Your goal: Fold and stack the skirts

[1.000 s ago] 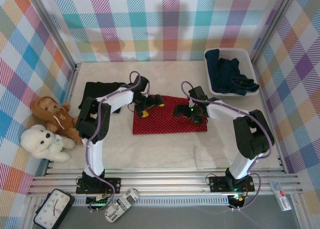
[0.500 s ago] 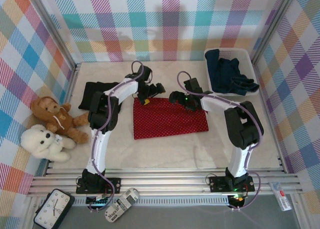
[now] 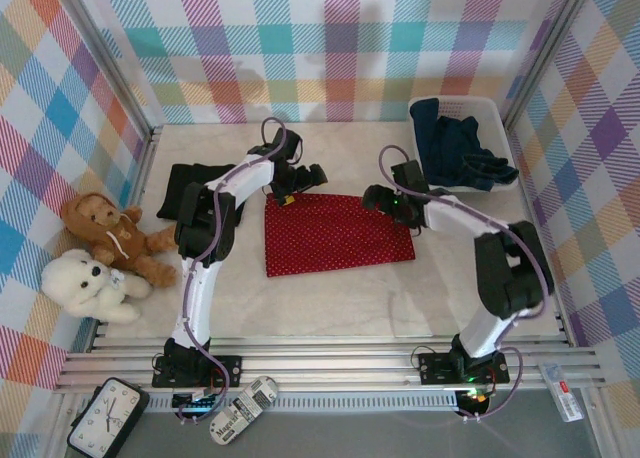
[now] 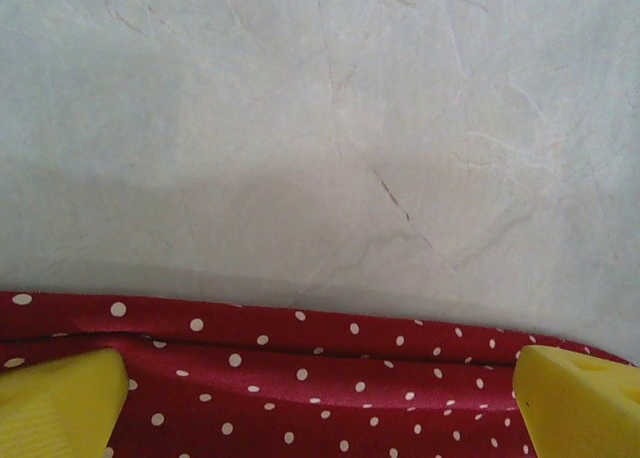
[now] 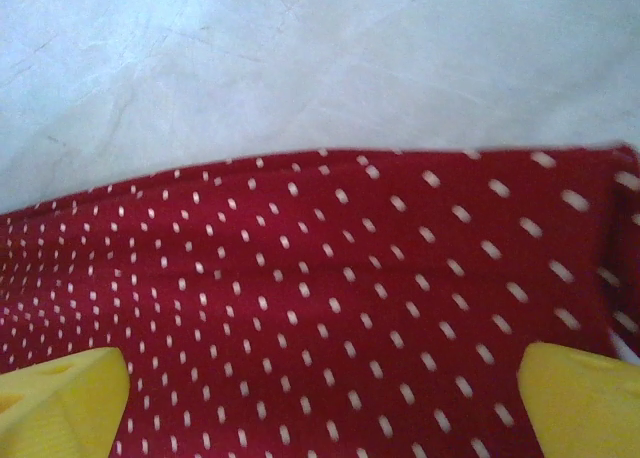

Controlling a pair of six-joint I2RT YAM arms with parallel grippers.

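no legible text; print on white device (image 3: 243, 406), clock face (image 3: 107, 415) too small

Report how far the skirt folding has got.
Done: a plain black cloth skirt lies set aside at far left, seemingly folded. In hand: the red white-dotted skirt lies flat, open left gripper and right gripper at its far edge, nothing gripped. Left: dark blue denim skirts in the white mesh basket.

The red white-dotted cloth skirt (image 3: 335, 233) lies flat in the middle of the pale table (image 3: 350, 298). Left of it lies the black cloth skirt (image 3: 185, 188). At the far right corner, the dark blue denim skirts (image 3: 455, 148) sit in the white mesh plastic basket (image 3: 455, 102). At the table's left edge, the brown plush teddy bear (image 3: 105, 233) lies behind the white plush teddy bear (image 3: 85, 283).
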